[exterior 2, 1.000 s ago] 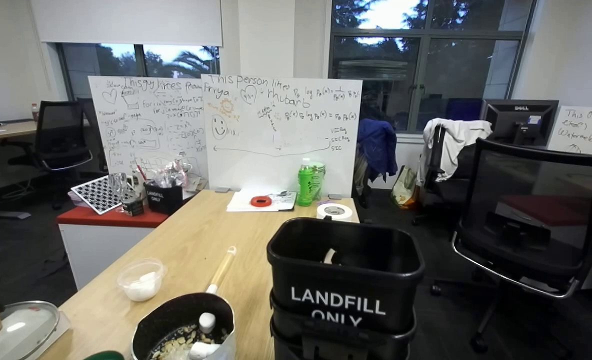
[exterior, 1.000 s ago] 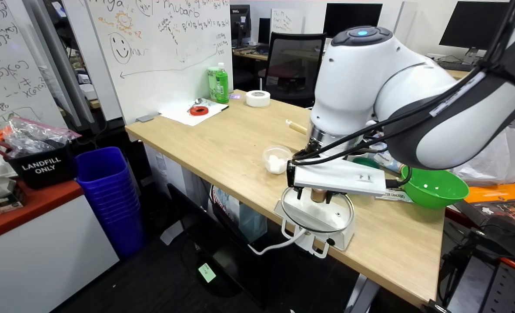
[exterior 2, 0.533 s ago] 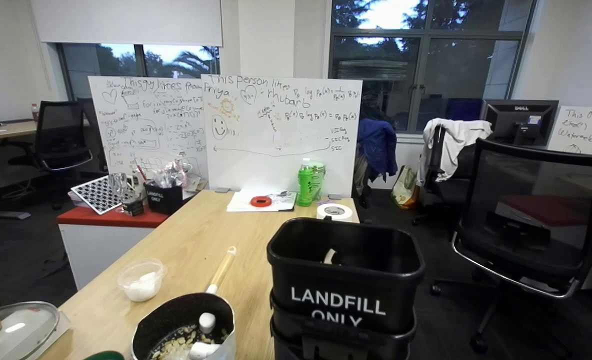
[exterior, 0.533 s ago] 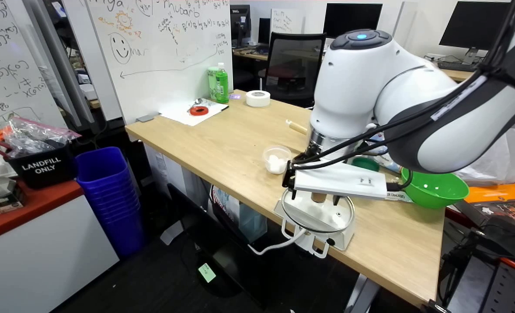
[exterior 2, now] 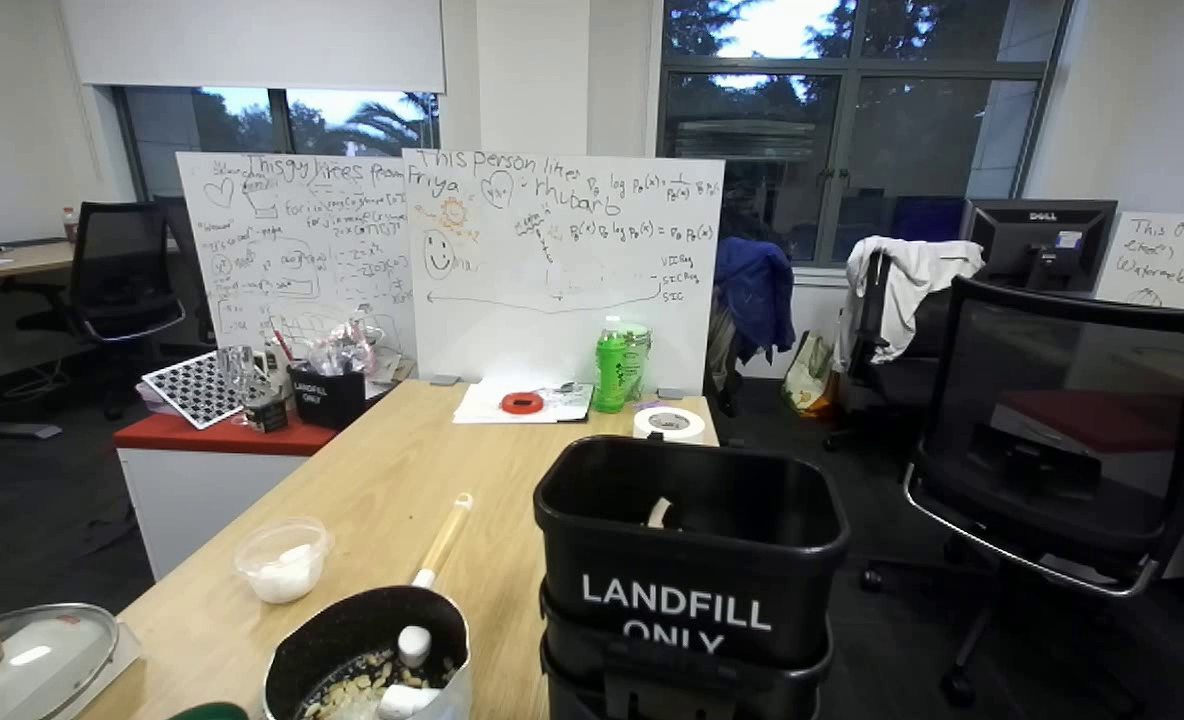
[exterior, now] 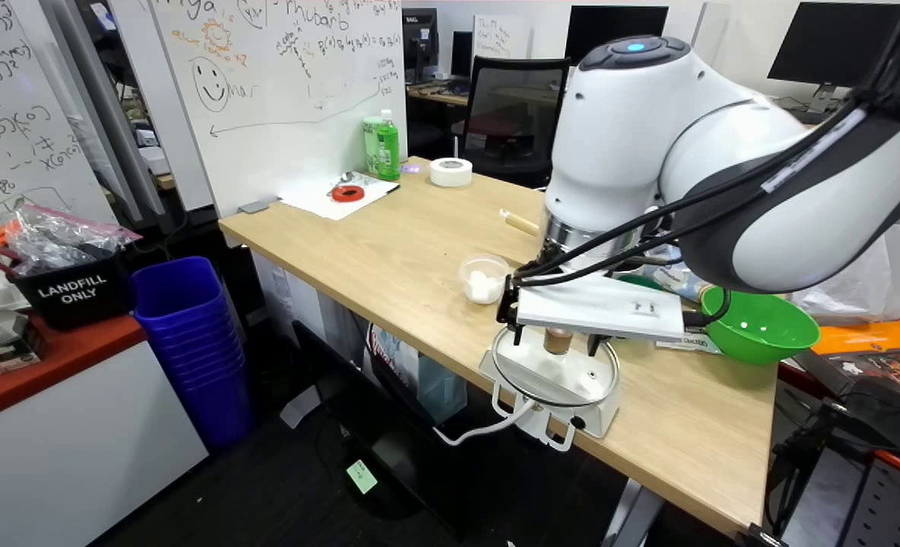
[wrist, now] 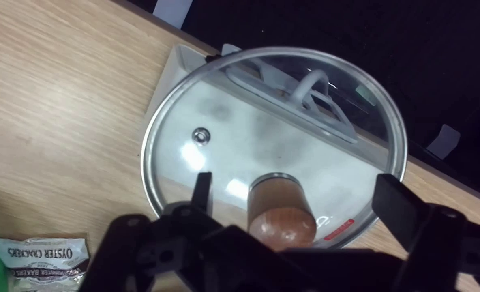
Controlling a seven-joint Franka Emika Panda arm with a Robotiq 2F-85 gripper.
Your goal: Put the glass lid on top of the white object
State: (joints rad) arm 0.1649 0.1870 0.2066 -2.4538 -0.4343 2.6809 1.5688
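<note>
The glass lid (exterior: 522,363) lies on the white object (exterior: 604,419) at the table's edge, overhanging it on some sides. Its brown wooden knob (wrist: 282,215) points up. In the wrist view the metal rim circles most of the white object (wrist: 168,77), whose far corner sticks out. My gripper (wrist: 294,180) stands open over the lid, one finger on each side of the knob with a gap to both. In an exterior view the gripper (exterior: 556,340) hovers at knob height. Another exterior view shows the lid (exterior 2: 47,655) only in part, the knob unobstructed.
A green bowl (exterior: 762,327) and a cracker packet (wrist: 45,255) lie to one side. A clear cup with white contents (exterior: 484,279) stands behind the lid. A pot (exterior 2: 367,650) and black bins (exterior 2: 692,600) are close by. A white cable (exterior: 488,431) hangs off the table edge.
The fingers have spread from near the knob to wide apart. The gripper dipped slightly, then rose a little. The lid stays where it was on the white object.
</note>
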